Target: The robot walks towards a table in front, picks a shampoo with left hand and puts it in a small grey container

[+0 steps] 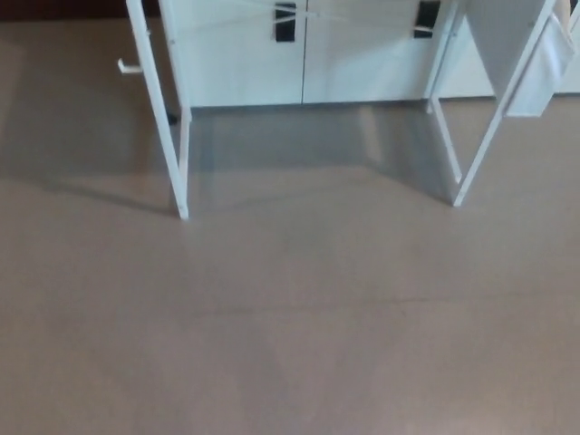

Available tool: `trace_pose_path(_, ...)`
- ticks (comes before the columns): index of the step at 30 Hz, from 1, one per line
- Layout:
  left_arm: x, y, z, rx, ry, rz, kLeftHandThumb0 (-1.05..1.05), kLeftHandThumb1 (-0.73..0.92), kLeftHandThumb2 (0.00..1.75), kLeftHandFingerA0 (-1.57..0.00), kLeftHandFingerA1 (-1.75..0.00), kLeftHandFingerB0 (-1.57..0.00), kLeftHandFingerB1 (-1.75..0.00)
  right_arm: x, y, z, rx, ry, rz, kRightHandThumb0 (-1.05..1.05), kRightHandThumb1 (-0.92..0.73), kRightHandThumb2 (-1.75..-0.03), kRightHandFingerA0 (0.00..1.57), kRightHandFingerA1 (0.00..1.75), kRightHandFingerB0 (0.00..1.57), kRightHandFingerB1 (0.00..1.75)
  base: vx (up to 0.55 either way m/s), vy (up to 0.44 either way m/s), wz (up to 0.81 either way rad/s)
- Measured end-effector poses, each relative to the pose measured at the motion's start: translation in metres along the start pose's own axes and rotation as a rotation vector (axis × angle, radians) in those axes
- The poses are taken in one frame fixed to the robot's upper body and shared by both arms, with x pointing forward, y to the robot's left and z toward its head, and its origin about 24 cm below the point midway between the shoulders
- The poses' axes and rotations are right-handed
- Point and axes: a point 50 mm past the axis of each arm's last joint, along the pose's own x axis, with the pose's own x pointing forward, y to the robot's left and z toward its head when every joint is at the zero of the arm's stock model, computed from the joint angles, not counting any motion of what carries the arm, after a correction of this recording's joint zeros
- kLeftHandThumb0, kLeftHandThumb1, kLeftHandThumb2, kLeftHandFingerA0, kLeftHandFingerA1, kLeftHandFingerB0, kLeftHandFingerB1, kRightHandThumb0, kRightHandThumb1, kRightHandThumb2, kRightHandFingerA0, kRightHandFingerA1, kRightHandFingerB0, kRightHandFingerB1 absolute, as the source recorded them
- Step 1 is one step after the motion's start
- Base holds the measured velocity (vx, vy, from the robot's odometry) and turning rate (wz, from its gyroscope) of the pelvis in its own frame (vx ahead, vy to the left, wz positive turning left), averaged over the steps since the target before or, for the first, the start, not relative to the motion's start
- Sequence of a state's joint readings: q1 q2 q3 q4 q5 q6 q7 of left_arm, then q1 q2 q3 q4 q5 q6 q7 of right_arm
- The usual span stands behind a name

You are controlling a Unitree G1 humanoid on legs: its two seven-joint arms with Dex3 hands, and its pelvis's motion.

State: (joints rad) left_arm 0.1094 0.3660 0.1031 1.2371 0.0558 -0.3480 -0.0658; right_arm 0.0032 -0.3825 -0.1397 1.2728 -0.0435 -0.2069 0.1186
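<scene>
**Open floor short of the table frame, no hands on camera**

We're looking down at a wide run of floor (290,326), and it's open from the bottom edge of the view right up to the table frame (161,109). The floor is smooth, matte, grey-brown, one flat sheet, with a faint seam or scuff line crossing it well short of the frame.

The frame is thin, white and square-edged. Its left leg slants down and inward to the floor, with a second upright bar just beside its foot. The right leg (500,104) mirrors it, slanting the other way. Between the two legs the gap is broad, and the floor there lies in soft grey shadow. The tabletop is cut off above the picture's upper edge.

Behind the frame stand flat white cabinet doors (245,63) with a vertical seam between them and two dark handles (285,23) near the top. A pale flat panel (544,72) hangs just outside the right leg. A small white peg (129,65) juts out just outside the left leg.

Neither the left hand nor the right hand shows, so I can't tell how the fingers stand. The shampoo and the grey container aren't in shot either; where they sit can't be told.
</scene>
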Motion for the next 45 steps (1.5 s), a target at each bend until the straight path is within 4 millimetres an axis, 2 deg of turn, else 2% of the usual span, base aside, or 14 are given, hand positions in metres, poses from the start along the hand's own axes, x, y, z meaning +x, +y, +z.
trace_pose_path(6, -0.01, -0.002, -0.02, 0.038, 0.045, 0.002, -0.29, 0.49, 0.64, -0.54, -0.46, -0.4, -0.41, -0.004, 0.002, -0.013, -0.027, 0.038, 0.009, -0.24, -0.59, -0.57, 0.75, 0.55, 0.53, 0.43, 0.43, -0.069, 0.27)
trace_pose_path(8, -0.009, -0.002, -0.018, 0.04, 0.034, 0.006, -0.28, 0.5, 0.64, -0.56, -0.46, -0.42, -0.42, -0.003, 0.006, -0.012, -0.029, 0.036, 0.02, -0.24, -0.58, -0.57, 0.76, 0.55, 0.52, 0.42, 0.63, -0.048, 0.19)
trace_pose_path(9, -0.008, -0.005, -0.015, 0.037, 0.021, 0.002, -0.22, 0.56, 0.57, -0.58, -0.41, -0.43, -0.36, -0.003, 0.002, -0.011, -0.034, 0.033, 0.012, -0.26, -0.58, -0.57, 0.77, 0.55, 0.52, 0.42, 0.59, -0.063, 0.54)
trace_pose_path(10, -0.008, -0.005, -0.015, 0.038, 0.017, 0.0, -0.29, 0.51, 0.65, -0.54, -0.46, -0.41, -0.42, -0.003, -0.001, -0.009, -0.039, 0.027, 0.005, -0.26, -0.58, -0.57, 0.77, 0.55, 0.52, 0.42, 0.58, -0.072, 0.39)
trace_pose_path(11, -0.009, -0.005, -0.016, 0.039, 0.017, 0.0, -0.29, 0.51, 0.65, -0.54, -0.46, -0.41, -0.42, -0.003, -0.002, -0.008, -0.042, 0.022, 0.001, -0.26, -0.58, -0.57, 0.77, 0.55, 0.52, 0.42, 0.57, -0.067, 0.16)
trace_pose_path(17, -0.016, -0.006, -0.032, 0.041, 0.066, -0.005, -0.29, 0.51, 0.64, -0.54, -0.46, -0.42, -0.42, -0.004, -0.002, -0.013, -0.046, 0.034, 0.002, -0.26, -0.57, -0.57, 0.78, 0.55, 0.53, 0.43, 0.4, 0.014, -0.09)
trace_pose_path(21, -0.016, -0.006, -0.031, 0.041, 0.064, -0.002, -0.31, 0.48, 0.65, -0.57, -0.48, -0.43, -0.43, -0.005, -0.002, -0.017, -0.051, 0.054, 0.004, -0.24, -0.58, -0.57, 0.76, 0.53, 0.53, 0.42, 0.44, 0.153, -0.35)
trace_pose_path(24, -0.008, -0.007, -0.016, 0.033, 0.023, 0.006, -0.29, 0.49, 0.64, -0.57, -0.47, -0.42, -0.42, -0.001, 0.0, -0.006, -0.054, 0.027, 0.008, -0.25, -0.62, -0.58, 0.78, 0.55, 0.54, 0.43, 0.44, 0.275, -0.39)
trace_pose_path(28, -0.004, -0.003, -0.008, 0.031, -0.004, 0.018, -0.3, 0.47, 0.64, -0.58, -0.48, -0.41, -0.43, 0.001, 0.0, 0.004, -0.059, -0.002, 0.012, -0.26, -0.61, -0.58, 0.77, 0.55, 0.53, 0.43, 0.35, 0.241, -0.07)
trace_pose_path(32, -0.008, -0.003, -0.015, 0.034, 0.016, 0.016, -0.28, 0.48, 0.64, -0.59, -0.48, -0.42, -0.43, 0.001, 0.001, 0.003, -0.072, 0.007, 0.019, -0.24, -0.62, -0.58, 0.78, 0.54, 0.53, 0.43, 0.27, 0.081, 0.09)
trace_pose_path(33, -0.009, -0.003, -0.017, 0.035, 0.021, 0.016, -0.23, 0.54, 0.56, -0.64, -0.43, -0.45, -0.37, 0.001, 0.002, 0.002, -0.074, 0.008, 0.02, -0.24, -0.62, -0.58, 0.76, 0.53, 0.53, 0.43, 0.28, -0.021, 0.02)
trace_pose_path(37, -0.014, -0.003, -0.027, 0.036, 0.049, 0.015, -0.25, 0.55, 0.57, -0.6, -0.42, -0.44, -0.37, 0.0, 0.002, -0.003, -0.081, 0.022, 0.026, -0.25, -0.6, -0.58, 0.75, 0.53, 0.53, 0.42, 0.26, -0.067, 0.13)
trace_pose_path(38, -0.015, -0.004, -0.029, 0.034, 0.054, 0.012, -0.33, 0.48, 0.66, -0.56, -0.48, -0.42, -0.43, 0.0, 0.002, -0.003, -0.083, 0.024, 0.027, -0.26, -0.61, -0.58, 0.77, 0.53, 0.53, 0.42, 0.33, -0.105, -1.35)
trace_pose_path(45, -0.013, -0.004, -0.025, 0.036, 0.038, 0.01, -0.31, 0.48, 0.66, -0.58, -0.48, -0.42, -0.43, 0.001, 0.002, -0.001, -0.1, 0.021, 0.03, -0.26, -0.61, -0.58, 0.8, 0.54, 0.54, 0.43, 0.23, -0.068, 0.14)
